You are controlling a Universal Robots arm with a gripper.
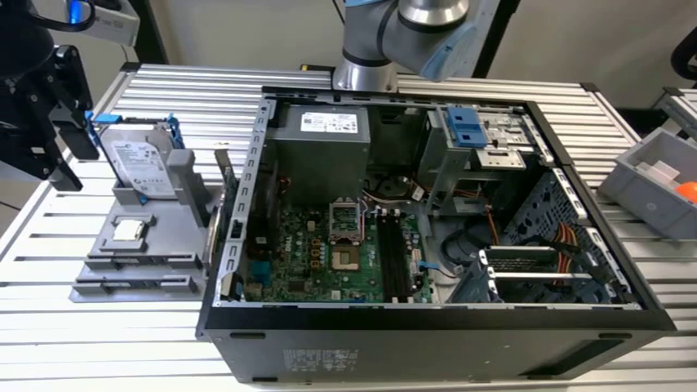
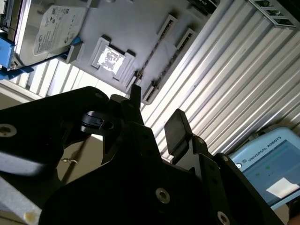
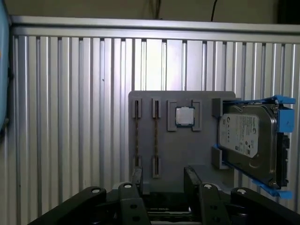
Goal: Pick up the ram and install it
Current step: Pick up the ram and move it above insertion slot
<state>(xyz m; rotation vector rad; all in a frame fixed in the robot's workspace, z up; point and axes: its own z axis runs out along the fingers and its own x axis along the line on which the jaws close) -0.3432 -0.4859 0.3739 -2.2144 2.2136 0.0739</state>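
Empty claw (image 3: 164, 182) hangs above the ram (image 3: 155, 140), fingers (image 3: 192, 180) spread apart.
Two thin sticks stand on edge in slots of the grey holder (image 3: 178, 154), the ram and its twin (image 3: 136, 140) just beside it, with the square chip (image 3: 184, 116) and the blue-bracketed hard drive (image 3: 248, 140) further along. Standing edge-on, the ram leaves little margin: a skewed or off-centre closing could catch the twin or a slot bracket and lever the board crooked.

- Hard drive (image 3: 246, 136): white label with dense print, too small to read.
- Power supply (image 1: 326, 122): white label, print not legible.
- Computer case (image 1: 436, 343): small sticker on outer wall, not legible.
- Light-blue device (image 2: 265, 161): one line of dark maker's lettering.
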